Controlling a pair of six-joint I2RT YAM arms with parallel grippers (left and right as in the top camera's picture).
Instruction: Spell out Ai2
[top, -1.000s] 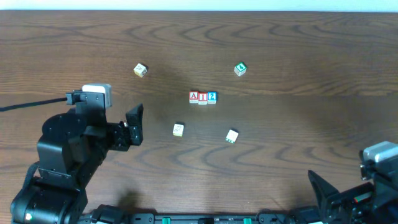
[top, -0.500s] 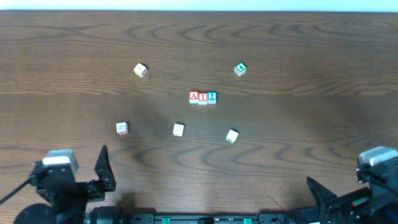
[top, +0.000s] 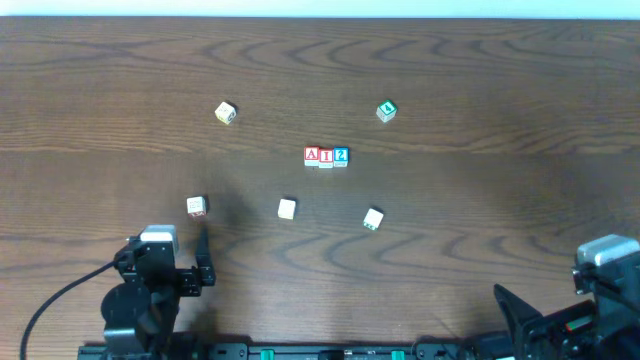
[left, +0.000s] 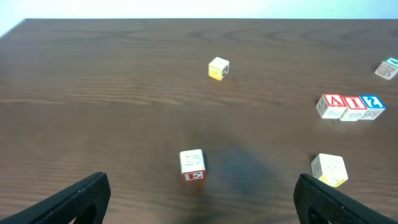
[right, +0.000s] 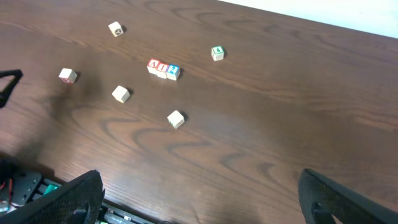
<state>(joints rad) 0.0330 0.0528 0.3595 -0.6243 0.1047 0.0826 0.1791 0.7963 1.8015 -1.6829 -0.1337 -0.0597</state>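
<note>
Three blocks reading A, I, 2 (top: 326, 156) stand side by side in a row at the table's middle. The row also shows in the left wrist view (left: 350, 106) and the right wrist view (right: 163, 69). My left gripper (top: 203, 258) is open and empty at the front left edge, far from the row; its fingers (left: 202, 202) are spread wide. My right gripper (top: 520, 310) is open and empty at the front right edge, its fingers (right: 199, 199) also spread wide.
Loose blocks lie around the row: a red-lettered one (top: 196, 206) just ahead of the left gripper (left: 193, 165), a white one (top: 287, 208), a white and green one (top: 373, 219), a yellow one (top: 226, 112) and a green one (top: 386, 111).
My left arm has pulled back from the table's mid-left to the front edge, uncovering the red-lettered block. The right arm and the A, I, 2 row have not moved.
</note>
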